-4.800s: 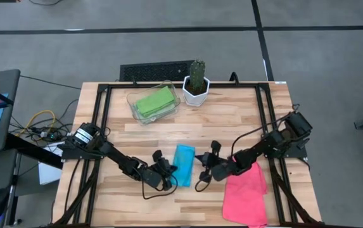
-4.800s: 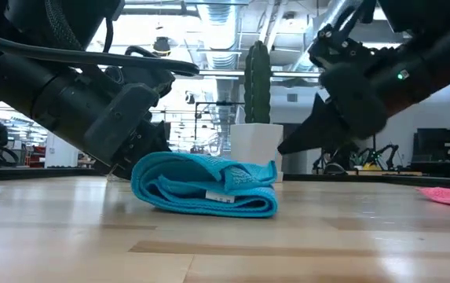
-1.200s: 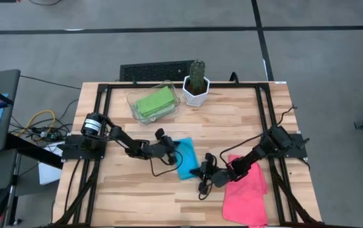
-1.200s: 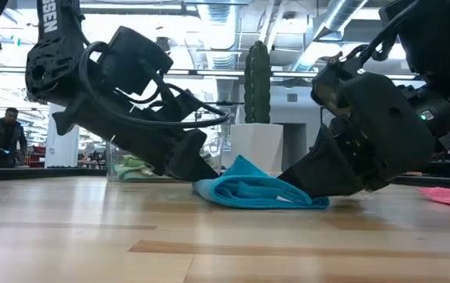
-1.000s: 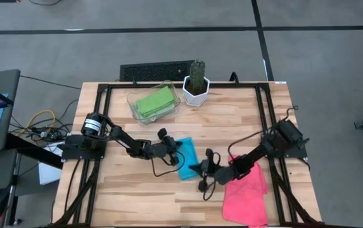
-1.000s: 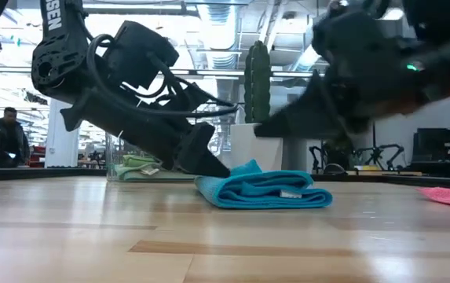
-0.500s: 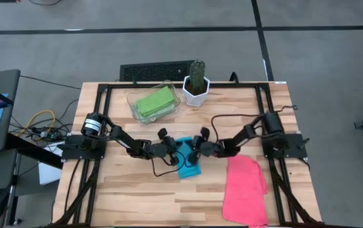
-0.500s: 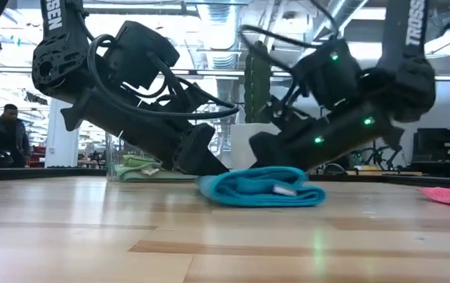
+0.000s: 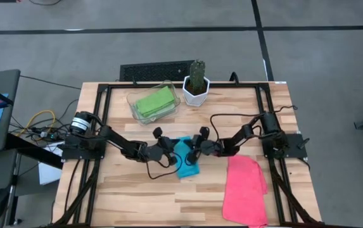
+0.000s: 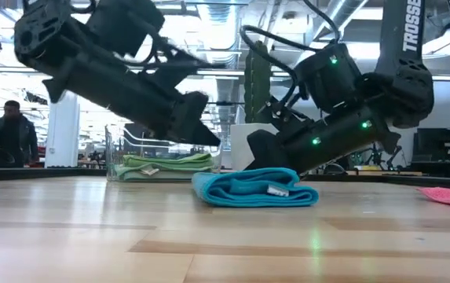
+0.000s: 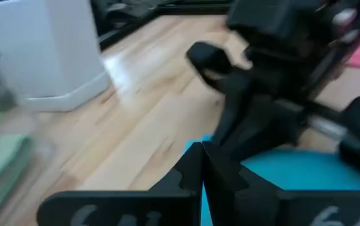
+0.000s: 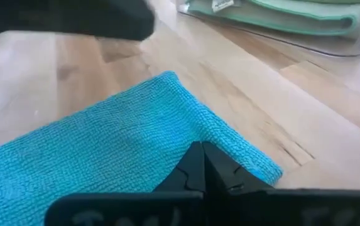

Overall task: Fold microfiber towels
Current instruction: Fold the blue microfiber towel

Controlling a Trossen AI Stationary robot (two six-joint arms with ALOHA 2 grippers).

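Blue towel (image 9: 187, 159) lies folded at table (image 9: 244, 114) centre, my two arms meeting over it. My left gripper (image 9: 170, 147), fingers together and empty, hangs just above towel's left edge, clear of cloth. My right gripper (image 9: 194, 151), fingers together, presses towel's right side, likely flattening fold. Pink towel (image 9: 245, 189) lies unfolded right of blue towel, judged next. Green towels (image 9: 154, 101) sit stacked in tray (image 9: 135, 116) beyond blue towel, beside potted cactus (image 9: 196, 82).

White "TROSS…" lettering, cut off, runs down the right arm (image 10: 403, 47) at 1 o'clock, low view. Nothing else legible.
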